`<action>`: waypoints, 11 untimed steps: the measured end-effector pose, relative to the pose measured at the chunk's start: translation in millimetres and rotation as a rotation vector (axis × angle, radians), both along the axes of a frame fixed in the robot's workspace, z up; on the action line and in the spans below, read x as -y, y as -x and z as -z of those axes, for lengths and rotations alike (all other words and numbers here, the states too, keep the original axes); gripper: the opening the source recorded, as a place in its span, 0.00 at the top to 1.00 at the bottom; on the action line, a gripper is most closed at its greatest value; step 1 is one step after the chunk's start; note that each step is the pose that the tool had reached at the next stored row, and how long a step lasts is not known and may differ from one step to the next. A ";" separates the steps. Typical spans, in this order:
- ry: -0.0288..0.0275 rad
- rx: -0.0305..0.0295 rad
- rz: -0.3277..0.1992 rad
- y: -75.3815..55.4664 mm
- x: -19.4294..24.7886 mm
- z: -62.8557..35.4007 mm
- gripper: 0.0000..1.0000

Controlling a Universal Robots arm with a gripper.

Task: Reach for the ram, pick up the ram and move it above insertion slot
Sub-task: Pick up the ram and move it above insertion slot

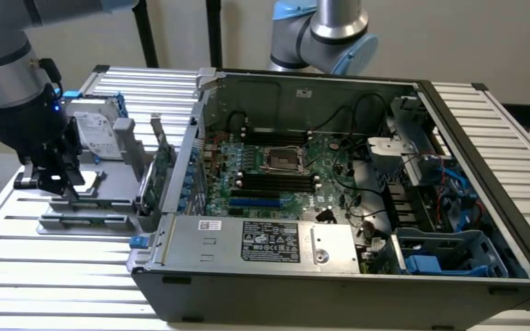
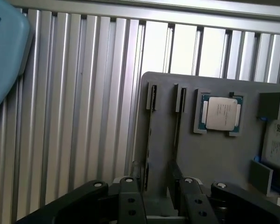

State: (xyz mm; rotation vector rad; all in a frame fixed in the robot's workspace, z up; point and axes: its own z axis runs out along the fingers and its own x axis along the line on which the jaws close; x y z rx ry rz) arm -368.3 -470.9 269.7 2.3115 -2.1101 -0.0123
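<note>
Ram (image 2: 149, 140) stands edge-on, thin and dark, inside the spread pincer (image 2: 156, 184).

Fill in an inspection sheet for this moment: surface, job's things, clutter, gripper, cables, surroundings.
Surface: slatted metal table carrying a grey fixture and an open computer case.
Job's things: ram on edge in the fixture, not lifted.
Clutter: processor, hard drive and expansion card on the fixture.
Gripper: gripper open, low over the fixture's slots.
Cables: wiring inside the case.
Surroundings: second arm behind the case, plain wall.
</note>
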 end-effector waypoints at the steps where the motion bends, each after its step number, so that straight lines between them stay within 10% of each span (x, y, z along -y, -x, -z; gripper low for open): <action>1: 0.0000 0.0001 0.000 0.0 0.0 1.8 0.64; 11: 0.0000 0.0000 0.000 0.1 0.0 19.9 0.64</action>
